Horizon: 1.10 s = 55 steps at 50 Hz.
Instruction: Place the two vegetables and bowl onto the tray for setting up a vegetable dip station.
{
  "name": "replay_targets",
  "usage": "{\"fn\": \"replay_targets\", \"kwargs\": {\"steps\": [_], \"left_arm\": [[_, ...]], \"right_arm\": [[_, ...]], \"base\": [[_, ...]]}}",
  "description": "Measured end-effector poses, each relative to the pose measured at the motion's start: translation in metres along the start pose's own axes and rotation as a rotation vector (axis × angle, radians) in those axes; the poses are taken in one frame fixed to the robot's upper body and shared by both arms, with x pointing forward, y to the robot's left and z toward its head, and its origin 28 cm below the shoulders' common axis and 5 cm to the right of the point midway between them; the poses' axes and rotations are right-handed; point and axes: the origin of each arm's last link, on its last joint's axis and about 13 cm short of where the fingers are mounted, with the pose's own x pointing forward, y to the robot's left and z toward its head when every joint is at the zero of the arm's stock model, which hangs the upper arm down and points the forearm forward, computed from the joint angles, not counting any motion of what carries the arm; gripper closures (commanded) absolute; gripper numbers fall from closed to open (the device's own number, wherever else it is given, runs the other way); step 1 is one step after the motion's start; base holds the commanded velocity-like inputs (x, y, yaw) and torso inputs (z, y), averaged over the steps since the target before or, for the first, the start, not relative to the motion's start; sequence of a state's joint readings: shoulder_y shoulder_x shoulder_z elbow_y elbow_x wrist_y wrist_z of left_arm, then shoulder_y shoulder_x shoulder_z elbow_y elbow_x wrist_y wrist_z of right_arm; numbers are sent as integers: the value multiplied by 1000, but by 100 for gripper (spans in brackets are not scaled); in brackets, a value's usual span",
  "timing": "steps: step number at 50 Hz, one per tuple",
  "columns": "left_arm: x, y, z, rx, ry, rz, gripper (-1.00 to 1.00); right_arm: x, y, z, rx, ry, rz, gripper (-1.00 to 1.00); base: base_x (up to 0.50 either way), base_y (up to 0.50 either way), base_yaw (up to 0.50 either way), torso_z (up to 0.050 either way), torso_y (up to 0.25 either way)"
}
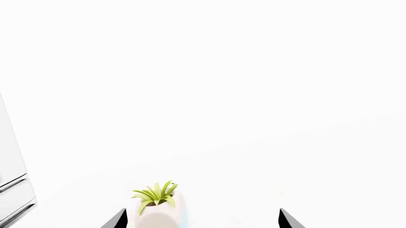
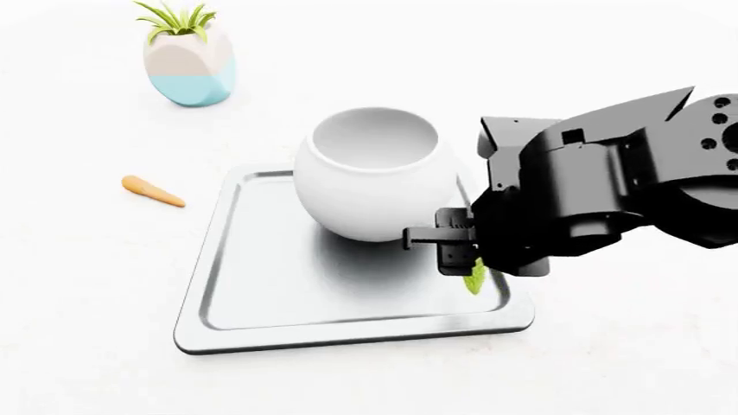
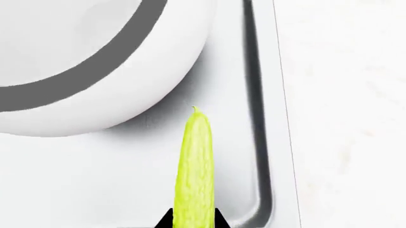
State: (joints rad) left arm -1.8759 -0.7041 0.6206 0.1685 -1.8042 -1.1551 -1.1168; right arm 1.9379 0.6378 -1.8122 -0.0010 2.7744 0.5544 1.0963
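You have a potted plant point(image 2: 188, 59) in your head view, and everything else non-task can be placed from it. Its pot is faceted and egg-shaped, white on the upper part and pale blue at the base, with a tuft of spiky green leaves point(image 2: 175, 19) standing up from its mouth. It sits upright on the plain white tabletop point(image 2: 81, 285), which spreads out from the pot on all sides. Your left wrist view shows the same plant point(image 1: 159, 204), leaves up, and off to one side of it a white cabinet point(image 1: 13, 180) with thin grey handle lines.
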Motion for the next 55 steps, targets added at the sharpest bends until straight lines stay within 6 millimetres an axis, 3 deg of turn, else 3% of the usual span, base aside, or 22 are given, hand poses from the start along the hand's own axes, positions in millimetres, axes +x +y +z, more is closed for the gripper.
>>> {"fn": "replay_targets", "kwargs": {"steps": [47, 48, 55], "left_arm": [[-2, 1, 2, 5, -6, 7, -100], [-2, 1, 2, 5, -6, 7, -100], [-3, 1, 3, 6, -6, 7, -100]], "right_arm": [[32, 2, 2, -41, 61, 24, 100], [32, 2, 2, -41, 61, 25, -100], [28, 0, 2, -44, 54, 27, -100]], "base": [[0, 0, 0, 0, 0], [0, 0, 0, 0, 0], [0, 0, 0, 0, 0]]}}
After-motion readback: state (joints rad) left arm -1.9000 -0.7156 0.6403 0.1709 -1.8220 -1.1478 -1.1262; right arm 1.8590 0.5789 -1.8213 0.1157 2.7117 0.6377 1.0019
